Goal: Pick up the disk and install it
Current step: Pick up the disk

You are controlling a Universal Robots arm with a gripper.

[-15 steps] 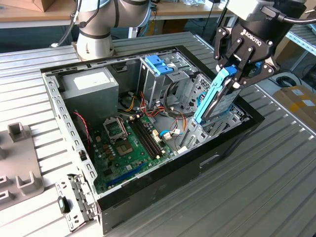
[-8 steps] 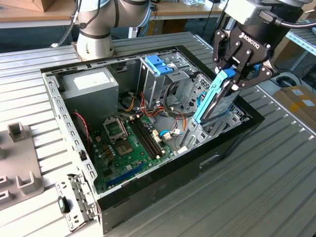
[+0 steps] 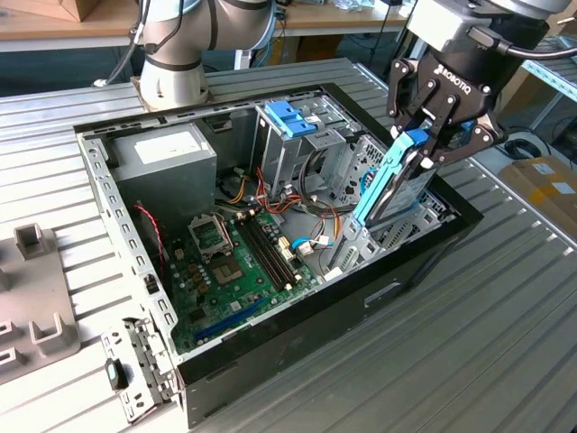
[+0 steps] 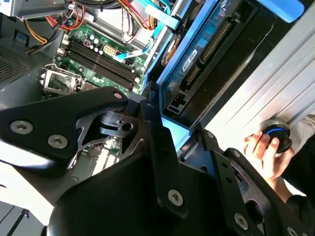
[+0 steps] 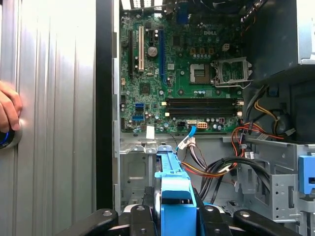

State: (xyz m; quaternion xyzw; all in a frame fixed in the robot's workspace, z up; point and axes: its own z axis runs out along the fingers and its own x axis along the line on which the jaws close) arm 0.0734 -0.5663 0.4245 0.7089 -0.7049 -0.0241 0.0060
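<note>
The gripper [image 3: 431, 149] pinches the disk [image 3: 394, 185] by its upper end, holding the flat silver drive in its light-blue plastic frame tilted over the open computer case [image 3: 410, 271], at the exterior view's right. Inside lie a green motherboard [image 3: 236, 262], a grey power supply box [image 3: 167, 162] and coloured cables [image 3: 302, 212]. A person's hand [image 4: 263, 155] rests on a round knob [image 4: 276, 135].

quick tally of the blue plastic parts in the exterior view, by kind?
Disk in a light-blue carrier, held on edge by the gripper over the computer case: 1
Bare blue bracket on the drive cage, no drive in it: 1
Total: 2
</note>
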